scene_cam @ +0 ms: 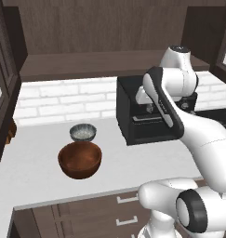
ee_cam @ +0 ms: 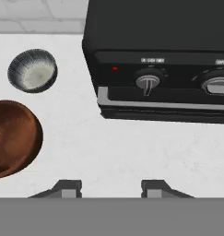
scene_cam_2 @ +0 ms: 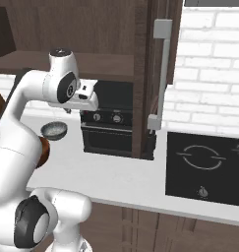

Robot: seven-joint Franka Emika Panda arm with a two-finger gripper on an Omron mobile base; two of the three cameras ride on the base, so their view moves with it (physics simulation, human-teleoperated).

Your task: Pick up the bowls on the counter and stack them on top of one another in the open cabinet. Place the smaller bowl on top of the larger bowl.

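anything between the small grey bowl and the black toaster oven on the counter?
Nothing. Between the smaller bowl and the toaster oven lies only bare counter, clearest in the hand view; the left base view agrees.

The small white labels above the knobs of the black oven point(ee_cam: 168, 69) are too blurred to read.

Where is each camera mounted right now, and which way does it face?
Left base view: behind the arm's left, looking down at the brown bowl, grey bowl and black oven; arm at lower right.
Right base view: behind its right, facing the oven, cooktop and counter; arm at lower left.
Hand view: on the hand, looking down at the counter; fingertips apart.
All three share both bowls and the oven.
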